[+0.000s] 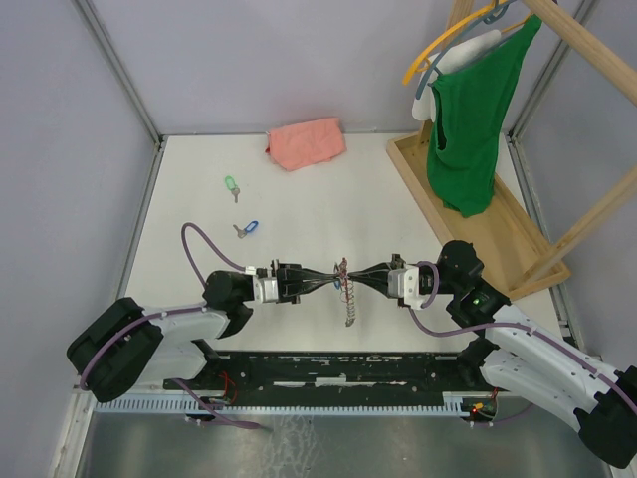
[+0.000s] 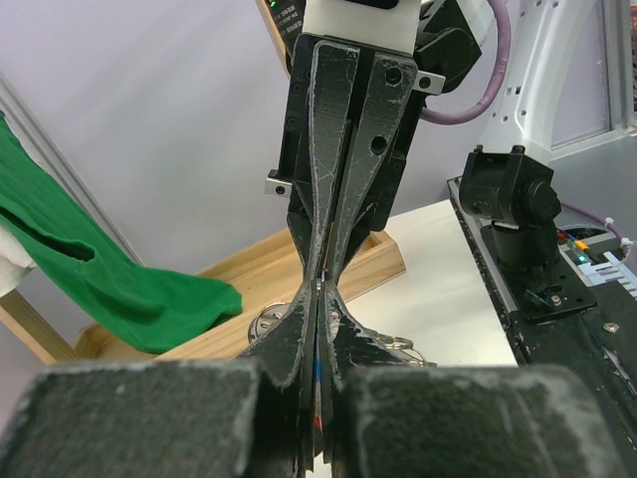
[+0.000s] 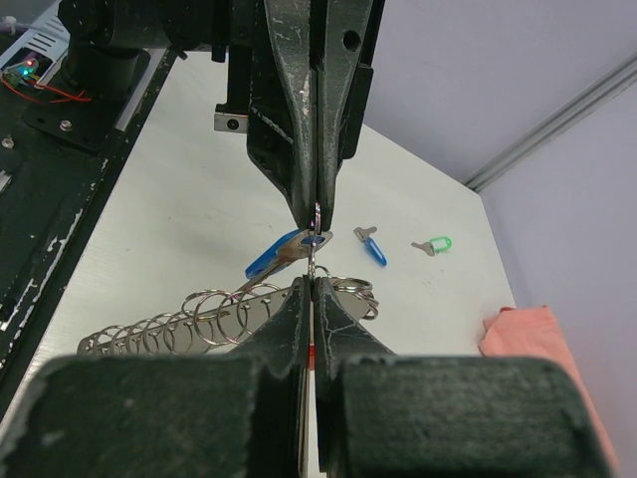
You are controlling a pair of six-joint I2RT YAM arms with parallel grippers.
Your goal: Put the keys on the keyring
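Observation:
My left gripper (image 1: 332, 278) and right gripper (image 1: 356, 278) meet tip to tip above the table, both shut on one thin ring of the keyring (image 3: 315, 244). A blue-headed key (image 3: 281, 255) hangs threaded on that ring, just below the left gripper (image 3: 317, 211). Under them, hanging in the air, is the keyring's metal strip with several rings (image 3: 189, 324). Two loose keys lie on the table: a blue one (image 1: 247, 229) and a green one (image 1: 231, 185), also seen as the blue key (image 3: 374, 247) and green key (image 3: 435, 245). In the left wrist view, rings (image 2: 261, 325) show behind my shut fingers (image 2: 299, 334).
A pink cloth (image 1: 306, 142) lies at the back of the table. A wooden rack (image 1: 468, 214) with a green garment (image 1: 470, 124) on a hanger stands at the right. Grey walls enclose the table on three sides.

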